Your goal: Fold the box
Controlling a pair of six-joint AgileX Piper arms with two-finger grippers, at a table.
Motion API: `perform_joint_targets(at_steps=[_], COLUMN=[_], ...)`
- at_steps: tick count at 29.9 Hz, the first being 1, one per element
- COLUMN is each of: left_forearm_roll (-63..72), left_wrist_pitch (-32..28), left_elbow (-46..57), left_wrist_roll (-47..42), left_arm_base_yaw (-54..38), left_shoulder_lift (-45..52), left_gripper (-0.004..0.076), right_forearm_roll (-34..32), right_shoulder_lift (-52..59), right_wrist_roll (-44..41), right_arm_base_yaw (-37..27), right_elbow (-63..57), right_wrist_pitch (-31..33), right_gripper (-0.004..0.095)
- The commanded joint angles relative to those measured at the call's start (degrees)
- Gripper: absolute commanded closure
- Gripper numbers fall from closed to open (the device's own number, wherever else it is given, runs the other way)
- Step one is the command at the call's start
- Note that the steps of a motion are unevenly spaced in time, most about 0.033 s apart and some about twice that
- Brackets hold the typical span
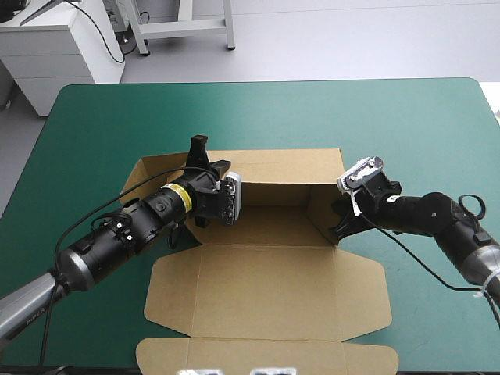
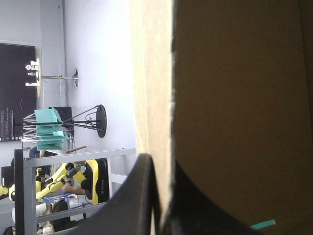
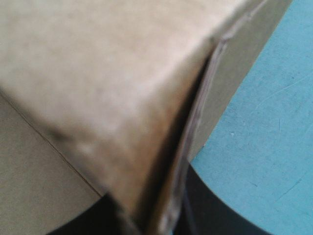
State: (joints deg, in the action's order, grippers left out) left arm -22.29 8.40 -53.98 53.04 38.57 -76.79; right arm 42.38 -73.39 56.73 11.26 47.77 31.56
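On teal-green cover [image 1: 391, 117], matte brown box [image 1: 266, 289], left claw [image 2: 161, 169] and right claw [image 3: 161, 200] both pinching raised walls

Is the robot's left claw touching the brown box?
Touching. In the left wrist view, the left gripper pinches a wall of the box, board edge squeezed between its black fingers.

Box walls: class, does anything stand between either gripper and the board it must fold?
Nothing visible does. The left gripper and the right gripper are each shut on a raised wall of the box.
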Motion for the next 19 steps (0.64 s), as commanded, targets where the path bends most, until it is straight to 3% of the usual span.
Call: perform_joint_targets(at_steps=[1, 9, 11, 18, 19], left_forearm_roll=[3.32, 3.32, 3.32, 7.34, 7.34], left_wrist_pitch=[2.95, 3.22, 3.22, -2.45, -2.46], left_elbow=[-0.11, -0.11, -0.11, -0.11, -0.11], left_wrist_roll=[-0.82, -0.54, -0.54, -0.68, -0.68], left_arm_base_yaw=[1.36, 1.36, 1.36, 1.78, 2.29], left_shoulder_lift=[0.0, 0.25, 0.63, 4.43, 5.17], left_gripper=[0.0732, 0.0696, 0.0628, 0.0246, 0.0222], right_forearm_roll=[3.99, 4.77, 4.66, 4.66, 4.66], right_shoulder_lift=[1.19, 1.19, 1.19, 1.19, 1.19], right_wrist_roll=[2.97, 1.48, 1.19, 0.26, 0.26], right_arm_base_yaw=[0.7, 0.7, 0.7, 0.7, 0.7], right_elbow=[1.52, 1.52, 1.52, 1.52, 1.52], right_wrist_pitch=[5.35, 4.62, 3.94, 2.74, 2.74], right_gripper=[0.0926, 0.0925, 0.0925, 0.0926, 0.0926])
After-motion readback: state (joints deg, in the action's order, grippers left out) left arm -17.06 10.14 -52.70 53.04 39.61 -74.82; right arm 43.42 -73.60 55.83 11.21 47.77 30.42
